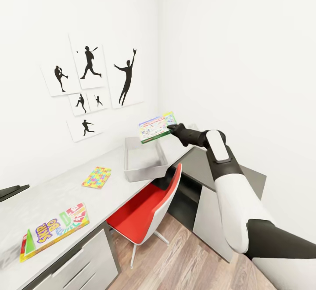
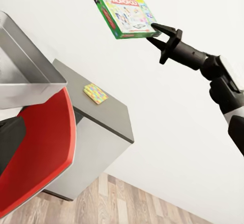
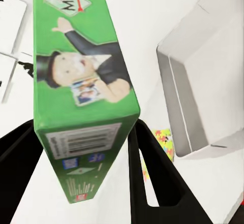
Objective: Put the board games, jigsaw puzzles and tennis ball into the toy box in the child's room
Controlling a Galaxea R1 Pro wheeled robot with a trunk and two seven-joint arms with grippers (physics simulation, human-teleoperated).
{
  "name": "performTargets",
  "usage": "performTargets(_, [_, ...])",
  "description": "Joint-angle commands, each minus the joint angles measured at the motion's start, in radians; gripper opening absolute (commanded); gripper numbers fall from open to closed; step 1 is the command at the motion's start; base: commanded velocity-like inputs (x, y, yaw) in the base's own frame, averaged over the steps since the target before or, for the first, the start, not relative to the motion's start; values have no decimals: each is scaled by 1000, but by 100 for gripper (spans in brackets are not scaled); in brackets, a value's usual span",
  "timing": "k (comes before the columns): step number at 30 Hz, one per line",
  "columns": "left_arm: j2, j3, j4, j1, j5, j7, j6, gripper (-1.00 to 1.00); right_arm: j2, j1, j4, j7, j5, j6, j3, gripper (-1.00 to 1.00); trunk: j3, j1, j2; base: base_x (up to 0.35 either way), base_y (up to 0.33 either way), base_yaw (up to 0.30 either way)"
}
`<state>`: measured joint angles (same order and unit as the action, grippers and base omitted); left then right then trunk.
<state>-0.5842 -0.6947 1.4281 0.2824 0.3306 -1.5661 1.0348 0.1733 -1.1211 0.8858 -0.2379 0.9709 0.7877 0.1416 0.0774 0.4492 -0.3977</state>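
Note:
My right gripper [image 1: 171, 128] is shut on the end of a pale and green board game [image 1: 155, 127], holding it tilted in the air just above the far rim of the toy box [image 1: 145, 174]. The right wrist view shows the green box [image 3: 81, 71] clamped between both fingers [image 3: 150, 173], with the grey bin [image 3: 203, 82] below. One jigsaw puzzle [image 1: 96, 177] lies on the table [image 1: 57, 193], and the Skip-Bo game [image 1: 55, 230] lies nearer me. Another puzzle [image 2: 95, 93] rests on the lower dark desk [image 2: 109, 109]. A dark part of my left arm [image 1: 13, 190] pokes in at the edge.
A red chair [image 1: 145, 211] stands tucked under the table in front of the toy box. The lower dark grey desk [image 1: 202, 162] fills the corner under my right arm. White drawers [image 1: 79, 263] sit below the table's near end. Athlete pictures [image 1: 90, 84] hang on the wall.

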Motion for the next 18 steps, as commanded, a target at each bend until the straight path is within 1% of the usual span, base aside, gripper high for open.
performTargets(1, [0, 0, 0, 1, -2, -5, 11, 100, 1, -3, 1, -22, 24, -15, 4, -100, 2, 1, -2, 21, 0, 0])
performTargets(3, [0, 0, 0, 0, -1, -5, 11, 100, 1, -8, -3, -36, 37, -59, 2, -100, 2, 1, -2, 11, 0, 0])
performTargets(5, [0, 0, 0, 0, -1, -5, 10, 100, 1, -10, -9, -41, 41, -77, 1, -100, 2, 1, -2, 6, 0, 0])
performTargets(7, [0, 0, 0, 0, -2, -5, 10, 100, 1, -11, -16, -43, 44, -86, 0, -100, 2, 1, -2, 18, 3, 0])
performTargets(11, [0, 0, 0, 0, -4, -5, 11, 100, 1, -12, -31, -45, 55, -94, 0, -100, 2, 1, -2, 134, 62, 0])
performTargets(13, [0, 0, -1, 0, -6, -5, 11, 100, 1, -15, -47, -46, 91, -91, -2, -100, 2, 1, -2, 166, 87, 0])
performTargets(14, [0, 0, -1, 0, -5, -5, 11, 100, 1, -18, -53, -45, 100, -88, -3, -100, 2, 1, -2, 119, 62, 0])
performTargets(15, [0, 0, -1, 0, -5, -5, 11, 100, 1, -23, -62, -45, 117, -77, -4, -100, 2, 1, -2, 76, 40, 0])
performTargets(16, [0, 0, -1, -1, -4, -5, 11, 100, 1, -28, -69, -41, 139, -48, -3, -100, 2, 1, -2, 39, 20, 0])
performTargets(17, [0, 0, -1, -1, -4, -5, 10, 100, 1, -28, -70, -40, 146, -37, -2, -100, 2, 1, -2, 31, 16, 0])
performTargets(18, [0, 0, -1, -1, -3, -5, 10, 100, 1, -29, -70, -38, 162, -20, -1, -100, 2, 1, -2, 20, 10, 0])
